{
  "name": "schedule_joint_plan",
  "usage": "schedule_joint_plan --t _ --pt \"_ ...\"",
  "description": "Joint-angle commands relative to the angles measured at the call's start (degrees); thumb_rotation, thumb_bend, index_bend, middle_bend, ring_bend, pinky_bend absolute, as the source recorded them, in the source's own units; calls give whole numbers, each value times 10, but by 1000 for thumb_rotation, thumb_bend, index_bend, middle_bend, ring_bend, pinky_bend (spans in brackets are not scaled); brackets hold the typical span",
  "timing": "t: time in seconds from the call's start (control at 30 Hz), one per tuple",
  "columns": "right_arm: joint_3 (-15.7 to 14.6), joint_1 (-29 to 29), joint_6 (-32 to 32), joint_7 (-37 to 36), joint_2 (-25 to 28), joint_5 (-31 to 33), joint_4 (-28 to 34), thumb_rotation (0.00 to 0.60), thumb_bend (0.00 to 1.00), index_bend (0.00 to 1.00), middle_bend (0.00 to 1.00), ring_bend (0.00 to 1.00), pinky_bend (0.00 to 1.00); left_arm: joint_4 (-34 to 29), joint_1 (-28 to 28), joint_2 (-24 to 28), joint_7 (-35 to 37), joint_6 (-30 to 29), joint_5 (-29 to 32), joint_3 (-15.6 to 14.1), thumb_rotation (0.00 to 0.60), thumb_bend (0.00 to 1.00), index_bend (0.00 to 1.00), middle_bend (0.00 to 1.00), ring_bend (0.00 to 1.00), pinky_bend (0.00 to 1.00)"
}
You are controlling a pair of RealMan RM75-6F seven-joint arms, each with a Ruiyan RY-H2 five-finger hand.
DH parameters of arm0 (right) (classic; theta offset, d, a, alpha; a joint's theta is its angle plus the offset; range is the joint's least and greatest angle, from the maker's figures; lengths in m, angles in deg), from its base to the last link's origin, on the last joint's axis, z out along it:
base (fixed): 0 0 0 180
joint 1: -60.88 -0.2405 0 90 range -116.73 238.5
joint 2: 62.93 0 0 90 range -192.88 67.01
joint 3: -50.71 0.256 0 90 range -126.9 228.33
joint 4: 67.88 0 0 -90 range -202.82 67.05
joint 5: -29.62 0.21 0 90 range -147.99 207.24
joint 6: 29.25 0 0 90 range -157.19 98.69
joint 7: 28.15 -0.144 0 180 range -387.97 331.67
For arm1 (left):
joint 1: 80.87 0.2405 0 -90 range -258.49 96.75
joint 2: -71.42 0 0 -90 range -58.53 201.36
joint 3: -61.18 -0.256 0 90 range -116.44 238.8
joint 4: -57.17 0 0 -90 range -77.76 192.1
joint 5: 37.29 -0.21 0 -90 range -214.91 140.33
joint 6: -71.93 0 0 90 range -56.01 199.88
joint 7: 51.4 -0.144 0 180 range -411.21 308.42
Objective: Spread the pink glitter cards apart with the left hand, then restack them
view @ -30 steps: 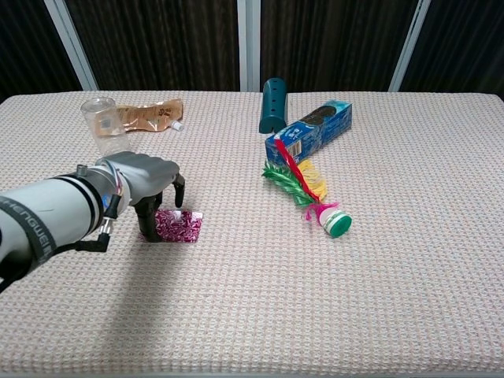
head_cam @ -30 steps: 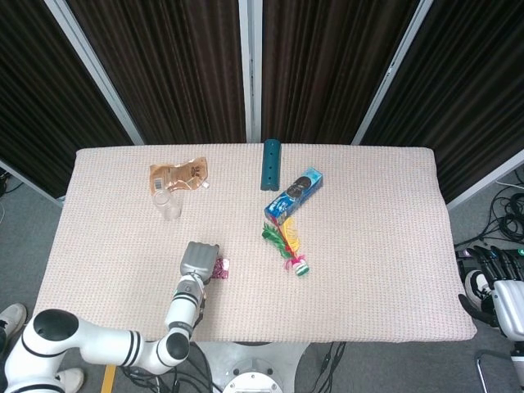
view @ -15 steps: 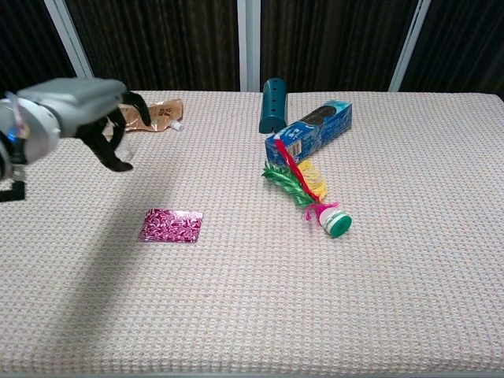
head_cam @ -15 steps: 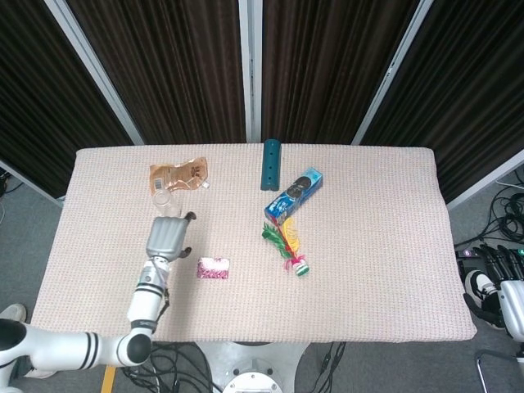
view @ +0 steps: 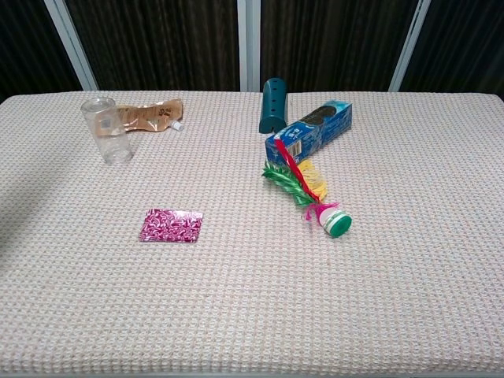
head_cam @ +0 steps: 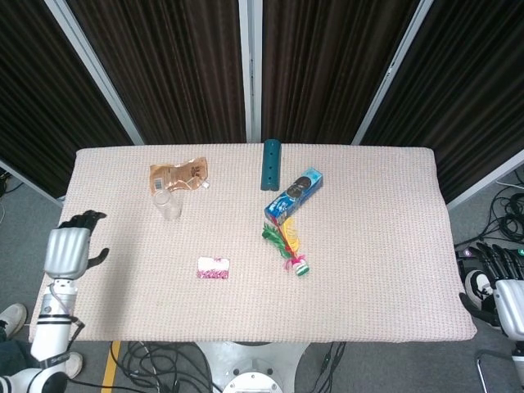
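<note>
The pink glitter cards (head_cam: 213, 268) (view: 172, 225) lie as one flat stack on the table, front left of centre, with nothing touching them. My left hand (head_cam: 69, 247) hangs over the table's left edge, well to the left of the cards, its fingers apart and holding nothing. It is outside the chest view. My right hand (head_cam: 501, 286) is off the table beyond the right edge, well above table height, with dark fingers pointing up and nothing in it.
A clear plastic cup (view: 106, 130) and a brown pouch (view: 148, 115) sit at the back left. A teal block (view: 272, 104), a blue biscuit box (view: 309, 131) and a feathered shuttlecock (view: 309, 194) lie right of centre on the woven cloth (view: 236, 315).
My left hand has let go of the cards, lifted and drawn back left, from over the stack to beyond the table's left edge. The cards stay in one stack.
</note>
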Motion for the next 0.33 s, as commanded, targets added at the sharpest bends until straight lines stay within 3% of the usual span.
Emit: schedule_joint_plan --t 0.03,0.33 --pt "1 -1 -2 3 -4 -3 -2 592 183 130 52 0 0 12 29 18 21 -9 -14 -11 600 244 290 264 226 330" --pt "2 5 -22 16 -11 -11 1 596 183 131 51 0 0 -2 91 41 58 -43 -54 -17 600 242 288 261 223 311"
